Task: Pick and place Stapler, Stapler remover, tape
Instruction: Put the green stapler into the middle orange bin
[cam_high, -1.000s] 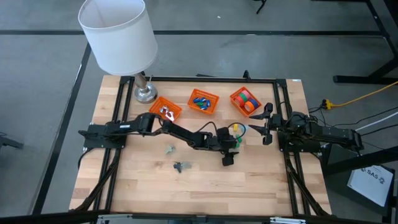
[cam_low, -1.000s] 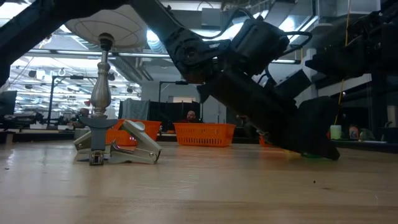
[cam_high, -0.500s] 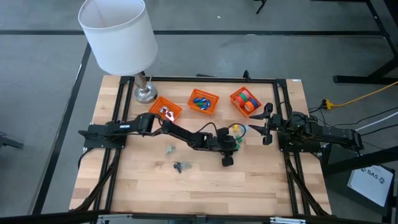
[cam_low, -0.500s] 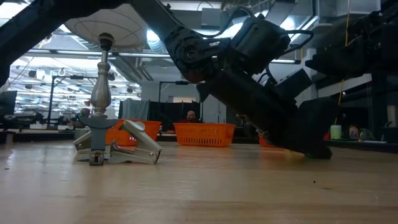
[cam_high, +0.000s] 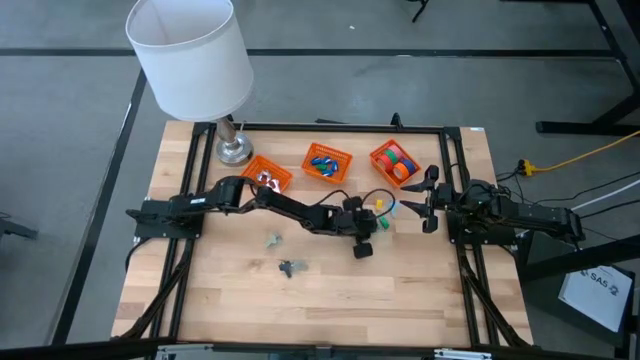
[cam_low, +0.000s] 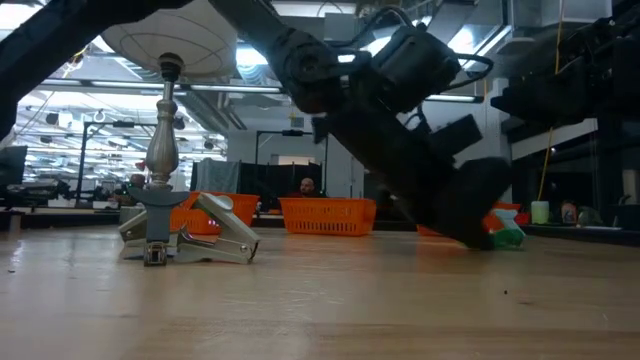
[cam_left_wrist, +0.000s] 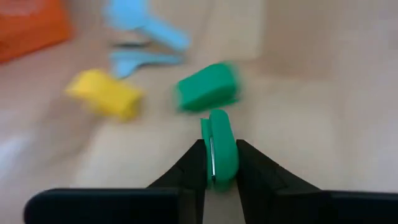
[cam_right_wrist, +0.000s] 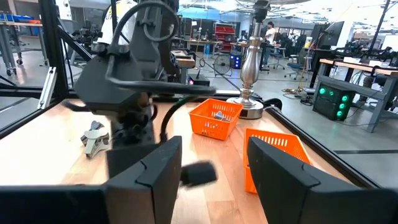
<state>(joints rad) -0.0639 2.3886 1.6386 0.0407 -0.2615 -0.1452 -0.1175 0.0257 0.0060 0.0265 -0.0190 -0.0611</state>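
Observation:
My left gripper (cam_high: 377, 229) reaches out to the middle right of the table and is shut on a small flat green piece (cam_left_wrist: 217, 149); it is not a tape roll. Just beyond it lie a green block (cam_left_wrist: 207, 87), a yellow block (cam_left_wrist: 104, 93) and pale blue pieces (cam_left_wrist: 146, 37). Green, orange and pink tape rolls (cam_high: 397, 162) fill the right orange basket. The metal stapler (cam_low: 218, 238) and a small grey tool (cam_high: 291, 266) rest on the wood at the near left. My right gripper (cam_right_wrist: 211, 168) waits open at the right edge. My left gripper pinches the flat green piece by its two broad faces (cam_left_wrist: 216, 163) between the two fingers, with its rounded end sticking out past the fingertips. The fingers slant down from the table's left side. I cannot tell whether the piece is clear of the wood.
Three orange baskets stand in a row at the far side: left (cam_high: 266, 176), middle (cam_high: 327, 162) with blue pieces, right (cam_high: 383, 165). A lamp (cam_high: 190, 55) with a metal foot stands at the far left corner. Black frame rails run along the table's sides.
My left gripper's fingers have closed together on the green piece. The gripper has drawn back a little toward the table's left and tipped more steeply, and the loose green block on the table now shows past it in the low view.

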